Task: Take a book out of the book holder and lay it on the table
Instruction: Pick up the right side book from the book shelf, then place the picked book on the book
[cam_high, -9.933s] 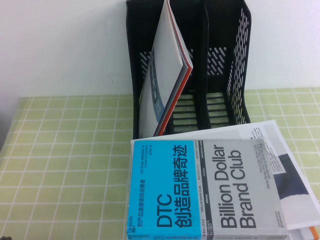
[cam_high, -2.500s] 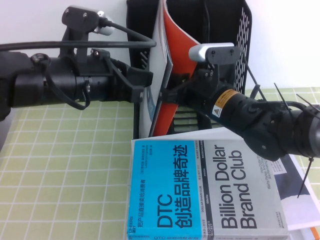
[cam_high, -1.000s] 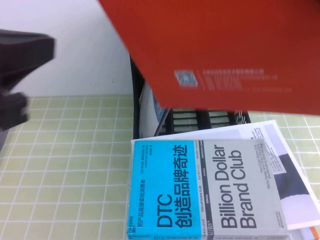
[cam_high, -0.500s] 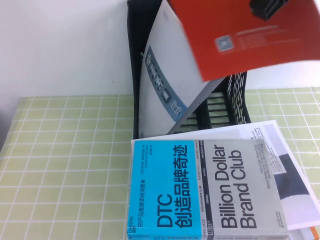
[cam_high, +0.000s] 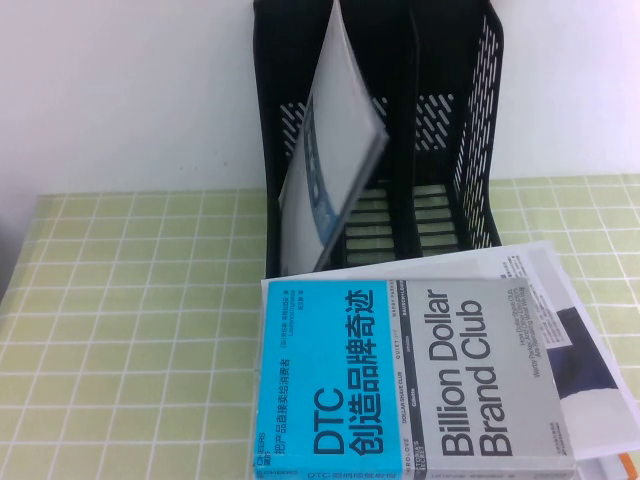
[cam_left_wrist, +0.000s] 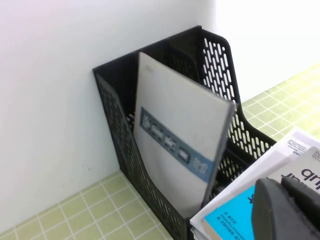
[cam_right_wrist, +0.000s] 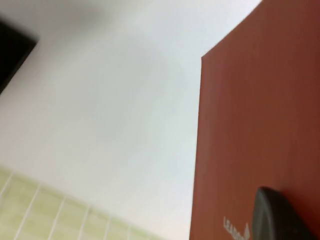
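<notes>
The book (cam_right_wrist: 260, 125) shows only in the right wrist view, as an orange-red cover with a white LEADOR logo, held up in front of the white wall. My right gripper (cam_right_wrist: 274, 216) is shut on it, with one dark finger (cam_right_wrist: 270, 220) lying on the cover. The book is out of the high view. The black book holder (cam_high: 470, 120) stands at the table's (cam_high: 130, 330) far edge and also shows in the left wrist view (cam_left_wrist: 220, 65). My left gripper (cam_left_wrist: 287, 207) is shut and empty, above the thick book beside the holder. Neither gripper shows in the high view.
A thin grey booklet (cam_high: 330, 170) with a blue strip leans in the holder's left slot, seen also from the left wrist (cam_left_wrist: 175, 140). The thick cyan-and-grey book (cam_high: 420, 380) lies on white papers (cam_high: 540, 270) in front of the holder. A white wall stands behind.
The orange-red book rose out of the holder, swung up to the right and left the high view. Both arms have left that view. The grey booklet stays leaning in its slot.
</notes>
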